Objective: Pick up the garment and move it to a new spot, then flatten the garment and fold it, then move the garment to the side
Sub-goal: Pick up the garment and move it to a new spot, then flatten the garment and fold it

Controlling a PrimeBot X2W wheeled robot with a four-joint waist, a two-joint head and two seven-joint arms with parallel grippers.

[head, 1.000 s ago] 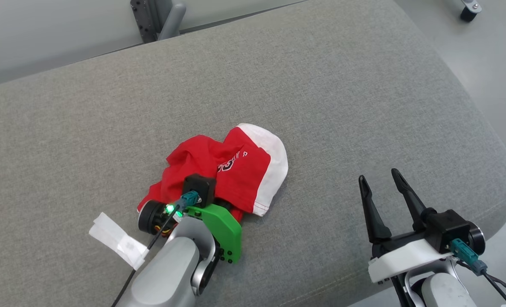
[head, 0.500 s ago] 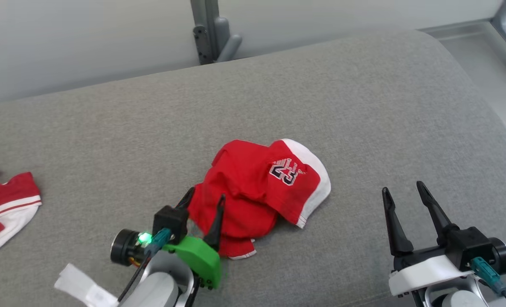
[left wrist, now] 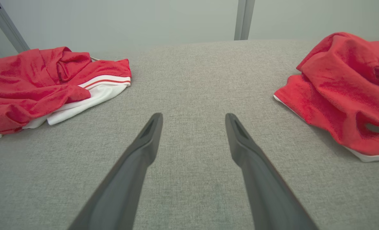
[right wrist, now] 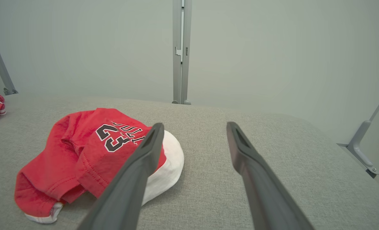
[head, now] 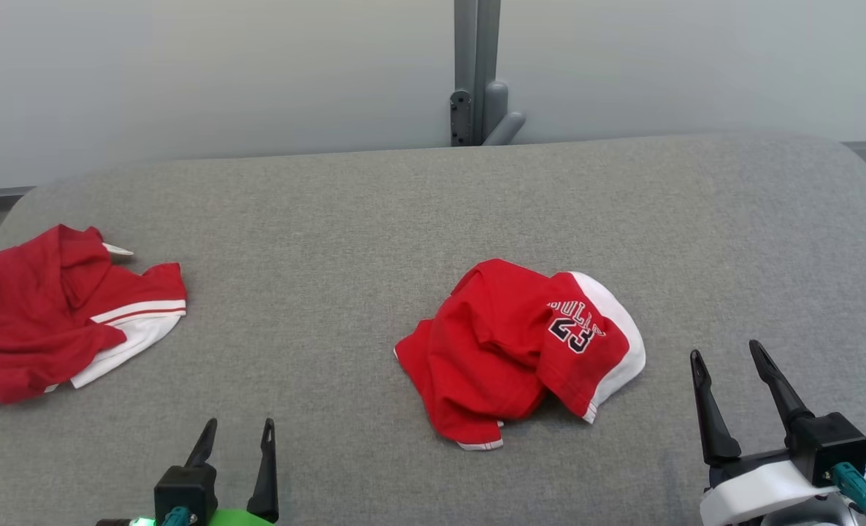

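The left gripper (head: 239,425) has released the garment (head: 506,343) and drawn back to lower left, jaws wide and empty; the right gripper (head: 726,352) gapes empty lower right; the garment lies crumpled right of centre; flattening likely comes next.

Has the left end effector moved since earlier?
Yes. The left end effector was on the number 23 garment; now it sits clear, nearer the robot, left of it.

On counter (head: 345,212), right of centre: garment (head: 510,351); at counter's left edge: second garment (head: 46,314); behind: upright post (head: 475,66); front left: left gripper (head: 240,424); front right: right gripper (head: 726,351).
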